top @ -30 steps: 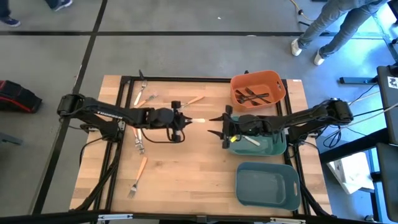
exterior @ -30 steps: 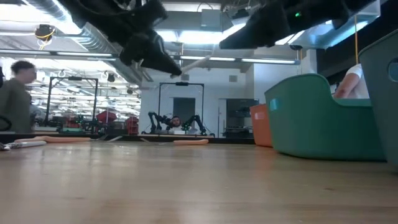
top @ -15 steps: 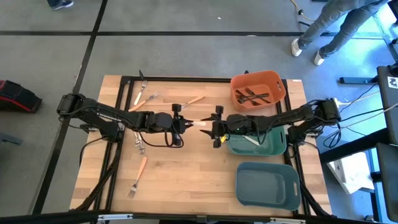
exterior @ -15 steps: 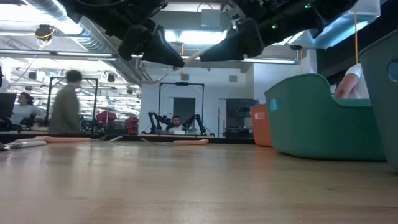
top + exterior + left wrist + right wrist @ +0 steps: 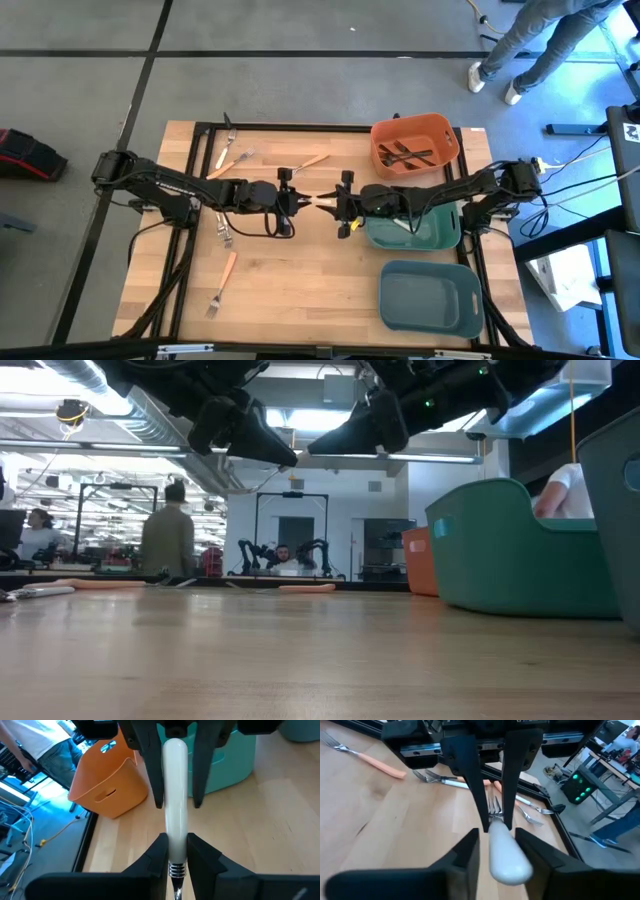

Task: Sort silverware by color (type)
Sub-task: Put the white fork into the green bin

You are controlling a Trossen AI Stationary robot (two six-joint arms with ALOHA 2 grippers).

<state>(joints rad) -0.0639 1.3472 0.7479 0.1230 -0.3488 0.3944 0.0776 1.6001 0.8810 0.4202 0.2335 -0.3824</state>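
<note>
A fork with a white handle (image 5: 322,200) is held level above the table's middle, between my two grippers. My left gripper (image 5: 301,198) is shut on it, and the handle points toward the table's right. My right gripper (image 5: 336,203) is open and faces the left one. Its fingers (image 5: 466,851) stand on either side of the handle's rounded free end (image 5: 506,856); whether they touch it, I cannot tell. In the low view both grippers (image 5: 283,456) (image 5: 318,446) meet tip to tip high over the table. My left gripper pinches the white handle at its neck end (image 5: 175,851), just above the ribbed metal collar, between its two fingers (image 5: 156,854). The fingers come level from the table's left and lie along the fork. The fork is lifted clear, with the handle sticking straight out past the fingertips.
An orange bin (image 5: 445,135) at the far right holds dark forks (image 5: 408,154). A teal bin (image 5: 440,236) under the right arm holds a white-handled piece. A grey-blue bin (image 5: 430,300) sits near the right corner. Orange-handled and silver forks (image 5: 228,268) (image 5: 313,160) (image 5: 228,159) lie on the left half.
My right gripper has moved toward the table's left, up to the left gripper, and its open fingers now stand around the free end of the white handle. The left gripper has kept the fork level, almost in place.
</note>
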